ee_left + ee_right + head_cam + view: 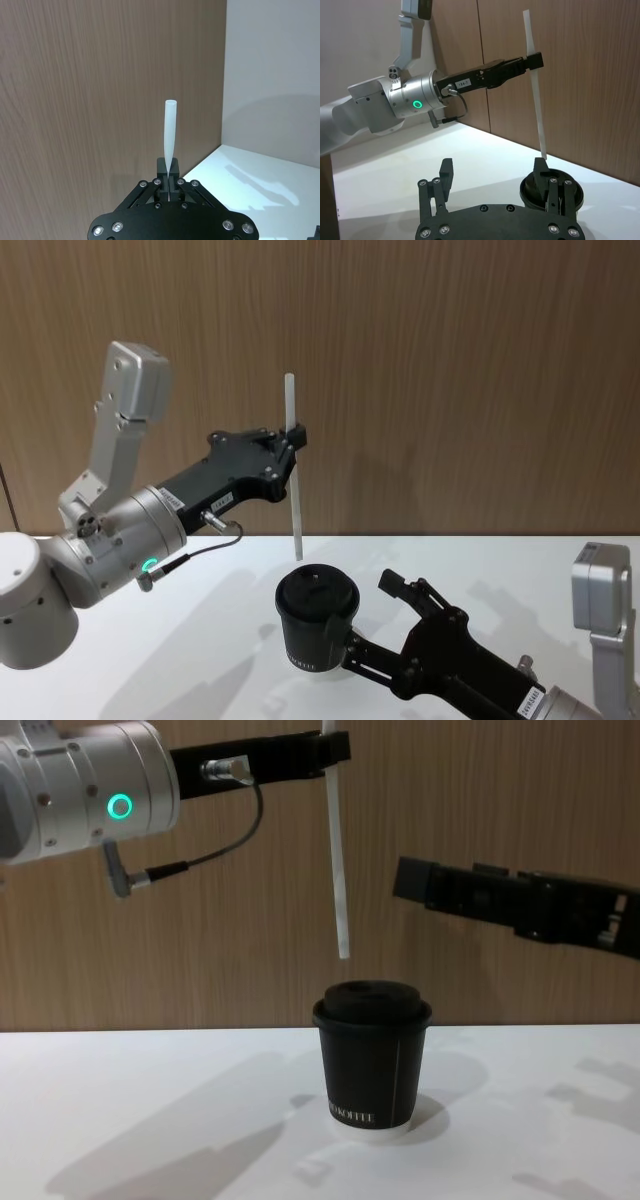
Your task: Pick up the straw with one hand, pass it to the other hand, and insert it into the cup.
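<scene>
We've got the straw clamped in our left tool, the one with the silver wrist and green ring light, so the handoff part looks done. The grip sits up near the straw's top end, which makes sense: it leaves most of the length hanging free below for poking into the lid. The straw hangs close to upright with a slight lean, and its lower tip floats just above the cup, a bit toward 10 o'clock of the lid's center in the chest view. Not touching yet.

The cup stands upright on the white table, lid on, near the middle of our workspace. In the head view it's at about 6 o'clock from the straw tip.

Our right tool, the all-black slim one, has its fingers spread wide and holds nothing. It's parked just beside the cup at around 4 o'clock in the head view, probably backed off to stay out of the way.

Our guess for what's next: nudge the tip over the lid's hole, then lower straight down. We can't make out the hole clearly, so lining up is the tricky bit.
</scene>
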`<state>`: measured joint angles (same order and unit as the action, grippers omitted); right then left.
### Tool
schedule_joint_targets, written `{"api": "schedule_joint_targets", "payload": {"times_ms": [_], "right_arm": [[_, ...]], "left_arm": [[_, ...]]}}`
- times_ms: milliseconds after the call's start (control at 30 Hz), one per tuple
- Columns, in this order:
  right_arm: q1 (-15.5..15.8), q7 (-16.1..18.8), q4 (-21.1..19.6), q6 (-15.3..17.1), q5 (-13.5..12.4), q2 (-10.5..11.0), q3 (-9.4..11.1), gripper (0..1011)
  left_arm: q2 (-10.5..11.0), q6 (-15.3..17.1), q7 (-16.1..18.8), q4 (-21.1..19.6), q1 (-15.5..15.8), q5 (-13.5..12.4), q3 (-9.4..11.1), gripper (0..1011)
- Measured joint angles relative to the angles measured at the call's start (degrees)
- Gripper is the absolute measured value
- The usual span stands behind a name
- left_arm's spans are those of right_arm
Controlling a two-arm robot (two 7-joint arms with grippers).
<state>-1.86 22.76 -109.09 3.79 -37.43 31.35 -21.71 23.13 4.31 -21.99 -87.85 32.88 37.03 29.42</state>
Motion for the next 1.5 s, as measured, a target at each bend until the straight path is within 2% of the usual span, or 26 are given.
{"api": "schedule_joint_targets", "payload": {"times_ms": [633,1500], "right_arm": [[0.2,0.2,0.8,0.1,-0.4,0.3,-0.3,1001],[0.2,0.1,1.0,0.3,-0.5,0.4,-0.4,1001]], "left_arm": [[-2.2,-0.4,-0.1,2.5,0.6,-1.6,0.5,10],[-3.7,0.1,-0.9,4.4,0.3,-2.7,0.0,10]]}}
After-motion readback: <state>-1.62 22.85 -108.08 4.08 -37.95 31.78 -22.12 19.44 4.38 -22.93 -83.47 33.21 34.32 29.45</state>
